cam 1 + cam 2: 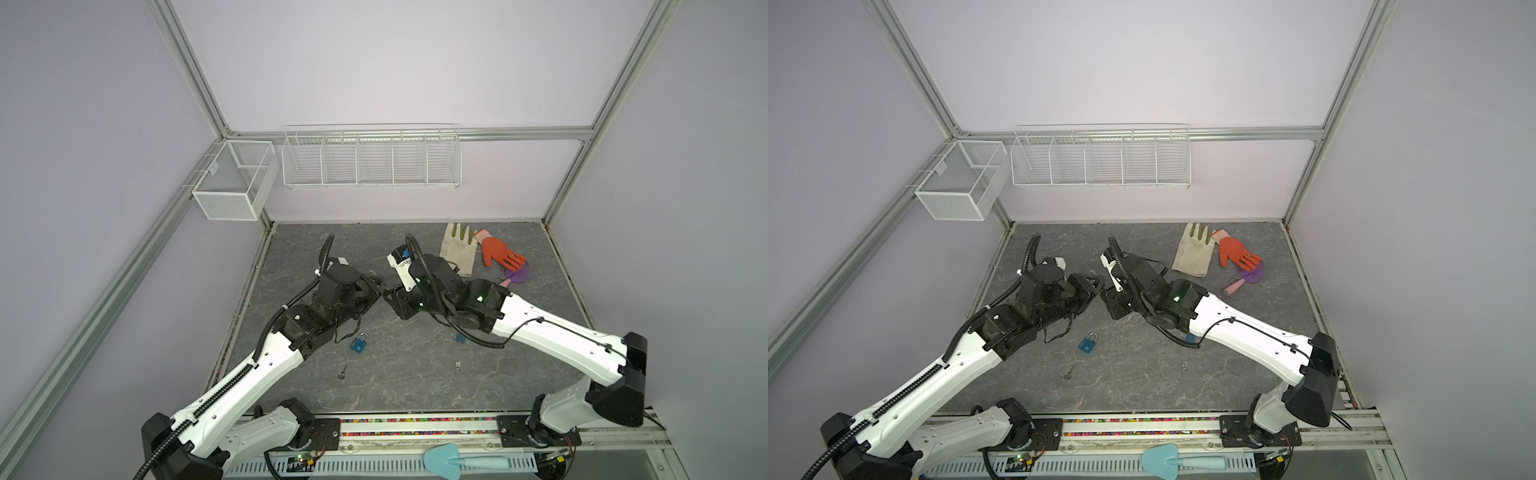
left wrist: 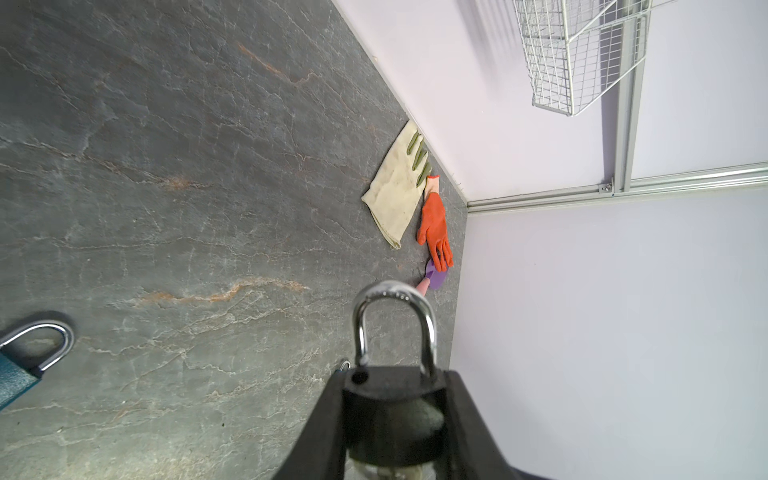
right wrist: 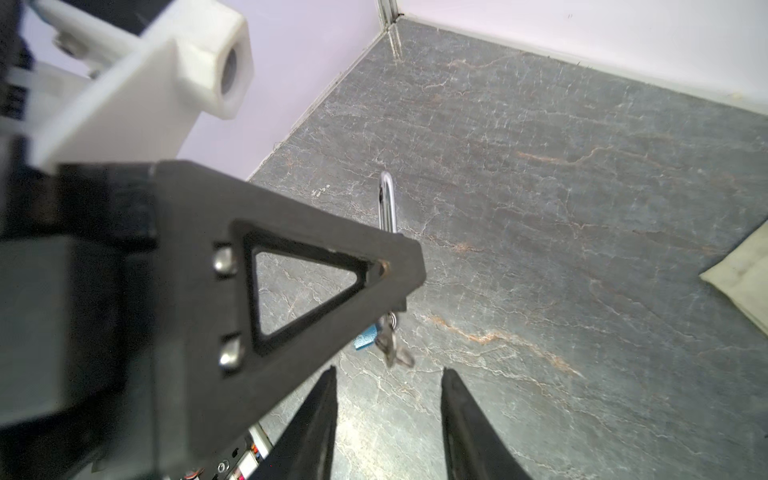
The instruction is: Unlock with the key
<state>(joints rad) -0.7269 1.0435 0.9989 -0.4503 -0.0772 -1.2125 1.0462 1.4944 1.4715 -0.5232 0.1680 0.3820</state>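
Nothing legible here, folks. The black padlock (image 2: 395, 409) shows faint stamping atop its shackle (image 2: 394, 289), too small to read.

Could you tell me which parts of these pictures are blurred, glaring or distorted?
Left wrist view: the body of the black padlock, gripped in the left tool, is soft so near the lens, and its shackle glares. Right wrist view: that tool's near finger is out of focus and the dangling keys are smeared. Both top views: even, soft light; the frame posts splay from wide-angle distortion.
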